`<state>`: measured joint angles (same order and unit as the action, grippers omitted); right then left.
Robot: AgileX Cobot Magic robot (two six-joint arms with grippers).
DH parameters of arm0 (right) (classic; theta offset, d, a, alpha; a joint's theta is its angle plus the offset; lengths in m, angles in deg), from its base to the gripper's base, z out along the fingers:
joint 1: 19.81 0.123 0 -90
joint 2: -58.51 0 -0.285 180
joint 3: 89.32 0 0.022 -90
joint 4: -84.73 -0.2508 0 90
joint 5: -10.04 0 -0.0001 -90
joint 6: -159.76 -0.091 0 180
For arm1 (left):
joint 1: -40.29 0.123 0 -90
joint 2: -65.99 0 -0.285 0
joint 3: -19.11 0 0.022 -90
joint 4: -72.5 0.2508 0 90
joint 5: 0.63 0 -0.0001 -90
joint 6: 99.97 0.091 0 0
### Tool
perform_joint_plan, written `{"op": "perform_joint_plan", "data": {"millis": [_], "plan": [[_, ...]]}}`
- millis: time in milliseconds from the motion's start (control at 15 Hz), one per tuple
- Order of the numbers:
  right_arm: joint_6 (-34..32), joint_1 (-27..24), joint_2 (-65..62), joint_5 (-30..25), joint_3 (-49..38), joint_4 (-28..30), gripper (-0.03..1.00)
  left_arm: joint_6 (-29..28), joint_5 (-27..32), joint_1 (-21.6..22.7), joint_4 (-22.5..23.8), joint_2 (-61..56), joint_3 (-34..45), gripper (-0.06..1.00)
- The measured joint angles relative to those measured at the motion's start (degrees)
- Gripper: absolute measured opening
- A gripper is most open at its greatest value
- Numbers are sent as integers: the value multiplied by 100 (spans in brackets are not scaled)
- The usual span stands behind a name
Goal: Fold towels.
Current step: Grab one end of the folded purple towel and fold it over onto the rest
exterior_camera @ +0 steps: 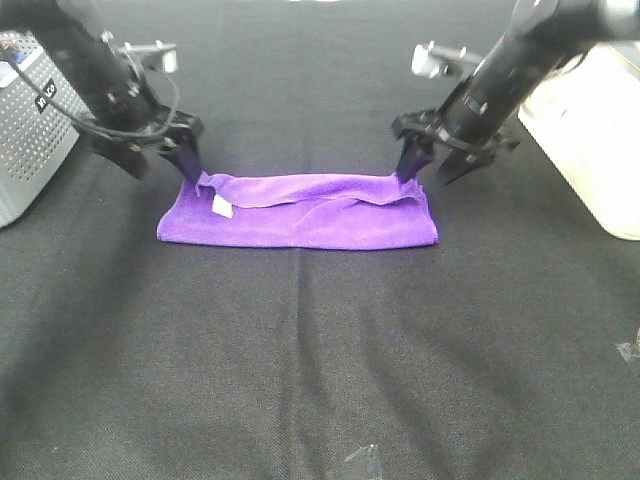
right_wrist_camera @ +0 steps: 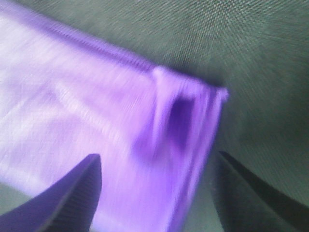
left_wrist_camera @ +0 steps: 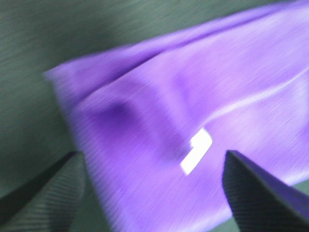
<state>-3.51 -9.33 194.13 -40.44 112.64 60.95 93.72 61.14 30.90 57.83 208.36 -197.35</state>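
Note:
A bright purple towel (exterior_camera: 300, 215) lies folded into a long strip on the black table, its top layer rumpled along the far edge. A small white tag (exterior_camera: 222, 206) shows near its left end. My left gripper (exterior_camera: 190, 160) hovers at the towel's far left corner, open, with nothing between its fingers. In the left wrist view the towel (left_wrist_camera: 193, 96) and tag (left_wrist_camera: 196, 151) lie below the spread left gripper (left_wrist_camera: 153, 159). My right gripper (exterior_camera: 412, 165) stands open at the far right corner. The right wrist view shows the bunched corner of the towel (right_wrist_camera: 96, 125) under the right gripper (right_wrist_camera: 158, 155).
A grey perforated box (exterior_camera: 25, 120) stands at the left edge. A cream container (exterior_camera: 590, 130) sits at the right edge. A scrap of clear tape (exterior_camera: 362, 458) lies near the table's front. Black cloth covers the table (exterior_camera: 320, 350).

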Motion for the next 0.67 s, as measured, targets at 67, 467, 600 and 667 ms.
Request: {"op": "perform_joint_plan", "data": {"millis": [67,467,600,667], "plan": [[-178,0,-201,-372,11,183,64,-29,258,40,46,0,-132,76],[-808,0,-642,-1696,23,779,76,521,739,854,-1713,516,-332,76],[-871,0,-642,-1822,23,796,76,837,722,900,-1833,619,-332,76],[-877,0,-642,-1845,23,802,76,659,716,900,-1833,619,-338,76]]}}
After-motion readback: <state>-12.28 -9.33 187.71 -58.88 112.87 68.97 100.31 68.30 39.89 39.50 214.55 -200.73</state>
